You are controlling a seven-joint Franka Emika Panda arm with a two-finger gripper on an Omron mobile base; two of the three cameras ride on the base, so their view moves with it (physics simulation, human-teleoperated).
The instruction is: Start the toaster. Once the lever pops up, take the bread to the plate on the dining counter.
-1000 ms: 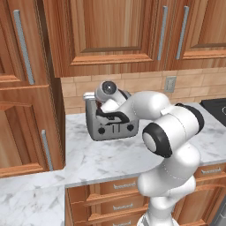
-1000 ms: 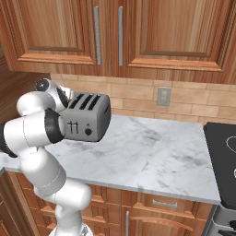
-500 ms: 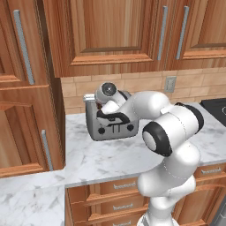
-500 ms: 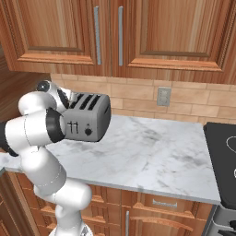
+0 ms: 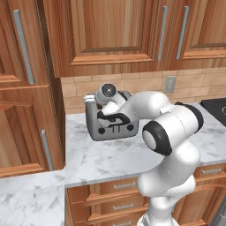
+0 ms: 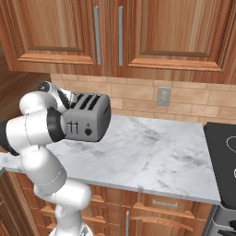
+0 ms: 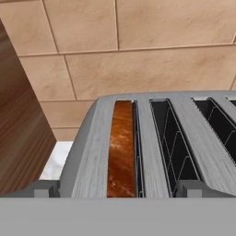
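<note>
The hand has edged lower over the toaster (image 5: 111, 123), centre-left — gripper (image 7: 117, 191) wide open, empty. Bread (image 7: 121, 152) sits in the leftmost slot; a skewed descent could jam fingers against the slot rim.

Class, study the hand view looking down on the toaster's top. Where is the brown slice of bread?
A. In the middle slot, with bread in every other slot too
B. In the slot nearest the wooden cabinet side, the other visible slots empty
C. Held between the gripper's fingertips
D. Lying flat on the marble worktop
B: the bread sits down in the toaster slot closest to the wooden panel, while the neighbouring slots show only dark wire guides.
</note>
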